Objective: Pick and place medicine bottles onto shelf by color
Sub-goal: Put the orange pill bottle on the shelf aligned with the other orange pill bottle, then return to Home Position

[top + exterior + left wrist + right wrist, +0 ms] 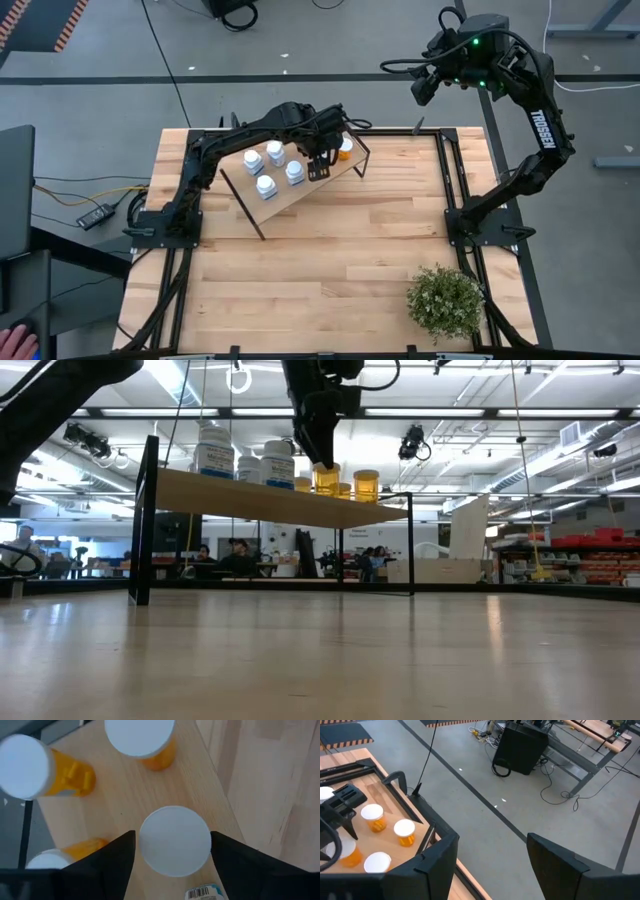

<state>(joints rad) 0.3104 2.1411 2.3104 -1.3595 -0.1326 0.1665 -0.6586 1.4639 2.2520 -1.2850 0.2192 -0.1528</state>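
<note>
The shelf [285,203] is a slanted light-wood board on a black frame at the table's far middle. Several white bottles [265,186] stand on its left part and show in the low view [214,455]. Orange bottles [345,148] stand on its right part, three of them in the left wrist view [150,740]. My left gripper [320,165] is above the shelf, part open around a fourth orange bottle [327,480]. My right gripper [425,85] is open and empty, high beyond the table's far right corner. My left gripper has the orange bottle's white cap [174,840] between its two fingers, one on each side of the cap. The fingers come from above, pointing down. The bottle stands upright, its base on the shelf board [250,500] among the other orange bottles.
A green potted plant [445,300] stands at the table's near right corner. The near half of the wooden tabletop [300,290] is bare. Black frame rails run along the table's edges. People sit in the room beyond the table.
</note>
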